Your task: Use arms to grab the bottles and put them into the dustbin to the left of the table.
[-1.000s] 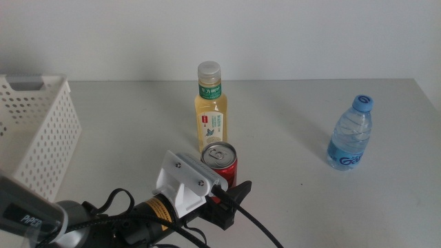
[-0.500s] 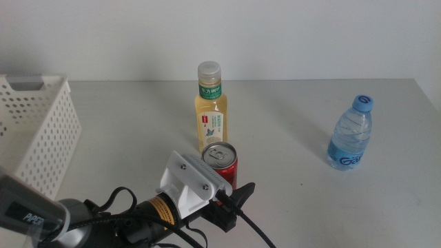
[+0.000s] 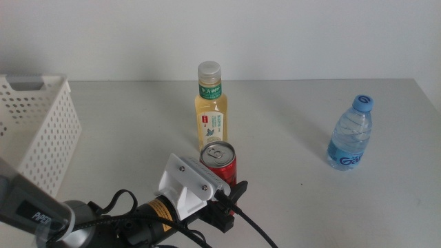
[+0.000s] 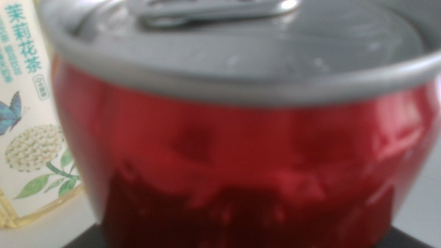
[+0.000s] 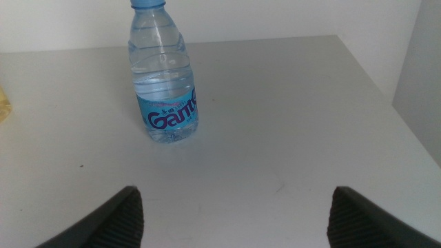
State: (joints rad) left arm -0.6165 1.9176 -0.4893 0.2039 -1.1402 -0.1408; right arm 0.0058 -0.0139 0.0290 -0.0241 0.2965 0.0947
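The red drink can (image 3: 219, 164) stands at the table's front middle and fills the left wrist view (image 4: 234, 138). My left gripper (image 3: 223, 183) comes in from the lower left and is shut on the can, with one dark jaw against its right side; the other jaw is hidden behind the white wrist mount. The pale-yellow tea bottle (image 3: 209, 110) stands upright just behind the can and shows beside it (image 4: 27, 124). The blue-capped water bottle (image 3: 351, 134) stands at the right. My right gripper (image 5: 234, 213) is open, short of the water bottle (image 5: 164, 76), and out of the middle view.
The white perforated dustbin (image 3: 41, 138) stands at the left edge of the light grey table (image 3: 296, 207). A black cable (image 3: 258, 231) trails from the left wrist. The table's right edge (image 5: 386, 89) runs well clear of the water bottle.
The left gripper's visible jaw has moved in against the can's right side. The can, both bottles and the dustbin have stayed in place.
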